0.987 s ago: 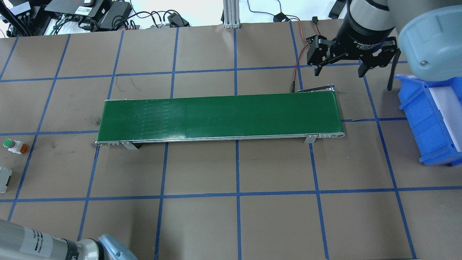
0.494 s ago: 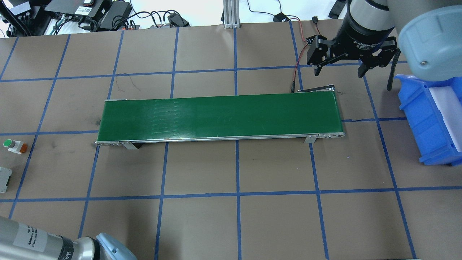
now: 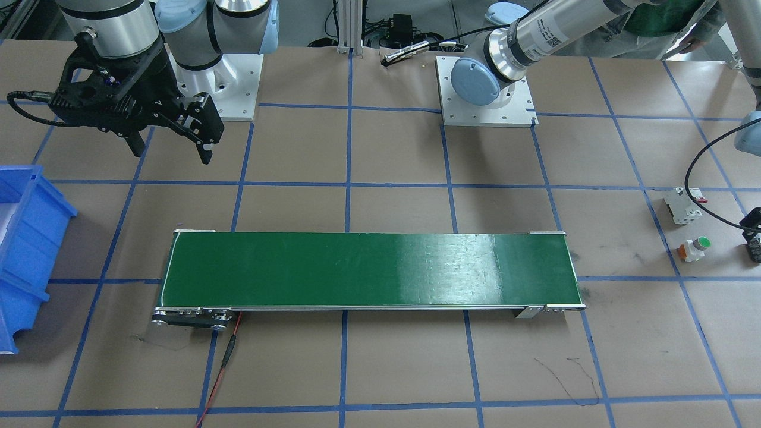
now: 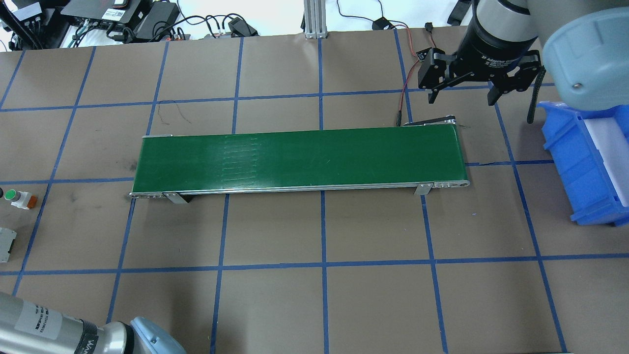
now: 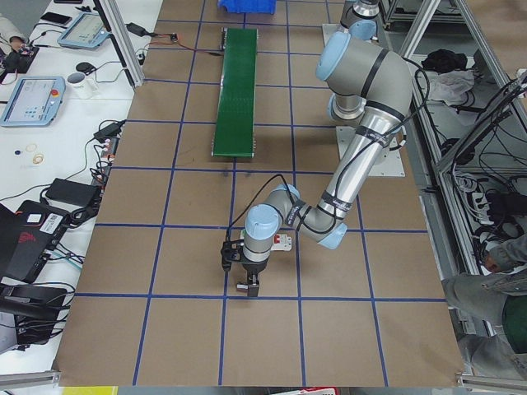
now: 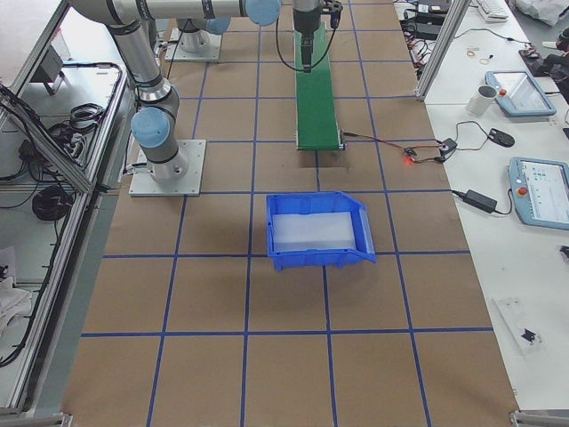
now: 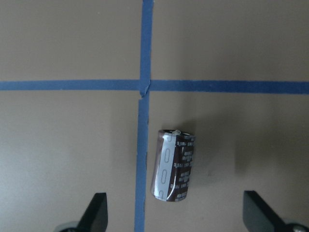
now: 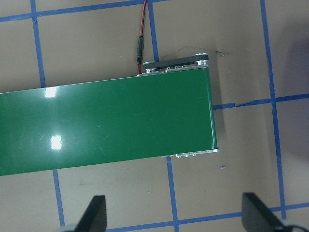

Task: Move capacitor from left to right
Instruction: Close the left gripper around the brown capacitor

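The capacitor point(image 7: 174, 164), a dark-brown cylinder with a grey stripe, lies on its side on the brown table beside a blue tape line, seen in the left wrist view and, small, in the exterior left view. My left gripper point(image 7: 176, 212) is open above it, one finger on either side and not touching it. In the exterior left view this gripper point(image 5: 240, 276) hangs low over the table, well short of the belt's near end. My right gripper point(image 4: 462, 96) is open and empty, hovering beyond the right end of the green conveyor belt point(image 4: 300, 160); it also shows in the front view point(image 3: 172, 151).
A green-capped push button point(image 4: 17, 196) and a white circuit breaker point(image 4: 6, 243) sit at the table's left edge. A blue bin point(image 4: 580, 162) stands at the right. A red wire point(image 4: 405, 93) runs to the belt's far right corner.
Faint marks on the belt surface have shifted to the right. My left arm's segment at the bottom of the overhead view has slid slightly left. The right gripper has not moved.
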Tool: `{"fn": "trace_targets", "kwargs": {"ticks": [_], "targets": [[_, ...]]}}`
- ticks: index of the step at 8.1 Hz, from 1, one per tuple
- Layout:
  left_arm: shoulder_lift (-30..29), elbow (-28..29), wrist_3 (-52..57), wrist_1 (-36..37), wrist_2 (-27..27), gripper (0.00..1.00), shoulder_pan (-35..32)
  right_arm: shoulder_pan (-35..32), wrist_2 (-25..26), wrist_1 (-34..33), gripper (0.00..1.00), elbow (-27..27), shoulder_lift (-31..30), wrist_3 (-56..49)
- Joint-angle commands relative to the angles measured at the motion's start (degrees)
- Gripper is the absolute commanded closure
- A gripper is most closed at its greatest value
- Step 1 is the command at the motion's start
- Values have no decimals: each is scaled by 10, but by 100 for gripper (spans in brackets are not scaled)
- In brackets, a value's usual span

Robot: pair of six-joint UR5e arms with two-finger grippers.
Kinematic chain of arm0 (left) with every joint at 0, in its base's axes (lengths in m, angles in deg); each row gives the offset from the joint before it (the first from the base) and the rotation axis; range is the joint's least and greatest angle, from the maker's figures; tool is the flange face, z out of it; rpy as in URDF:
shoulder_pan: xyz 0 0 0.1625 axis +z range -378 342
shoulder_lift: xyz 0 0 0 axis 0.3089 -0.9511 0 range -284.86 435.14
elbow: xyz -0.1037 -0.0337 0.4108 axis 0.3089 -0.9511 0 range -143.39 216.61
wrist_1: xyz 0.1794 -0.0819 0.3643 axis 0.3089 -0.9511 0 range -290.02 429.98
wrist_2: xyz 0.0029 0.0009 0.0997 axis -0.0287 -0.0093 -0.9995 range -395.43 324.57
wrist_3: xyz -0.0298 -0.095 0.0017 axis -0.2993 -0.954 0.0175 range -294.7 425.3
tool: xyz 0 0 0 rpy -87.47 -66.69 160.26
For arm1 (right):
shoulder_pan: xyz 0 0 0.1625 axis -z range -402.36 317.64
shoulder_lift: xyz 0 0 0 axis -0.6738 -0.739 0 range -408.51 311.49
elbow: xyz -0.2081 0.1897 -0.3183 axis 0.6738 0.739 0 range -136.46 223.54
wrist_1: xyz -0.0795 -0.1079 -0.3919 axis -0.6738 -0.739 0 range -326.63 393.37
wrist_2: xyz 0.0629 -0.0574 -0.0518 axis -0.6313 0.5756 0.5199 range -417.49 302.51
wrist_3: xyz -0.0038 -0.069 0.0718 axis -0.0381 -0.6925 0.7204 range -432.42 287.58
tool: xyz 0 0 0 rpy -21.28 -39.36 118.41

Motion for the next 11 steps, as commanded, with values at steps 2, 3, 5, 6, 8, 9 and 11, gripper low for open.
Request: {"fn": "trace_targets", "kwargs": {"ticks": [2, 3, 5, 6, 8, 9, 11], "targets": [[-27, 3, 6, 11, 20, 3, 0, 0, 0, -1, 0, 0, 0, 0], [-28, 5, 33, 16, 12, 2, 0, 0, -1, -1, 0, 0, 0, 0], [-32, 8, 89, 15, -37, 1, 0, 0, 0, -1, 0, 0, 0, 0], [-33, 8, 94, 15, -38, 7, 0, -1, 0, -1, 0, 0, 0, 0], [-40, 8, 95, 15, -53, 10, 0, 0, 0, -1, 0, 0, 0, 0], [-41, 8, 95, 15, -53, 15, 0, 0, 0, -1, 0, 0, 0, 0], [-43, 7, 93, 16, -53, 32, 0, 0, 1, 0, 0, 0, 0, 0]]}}
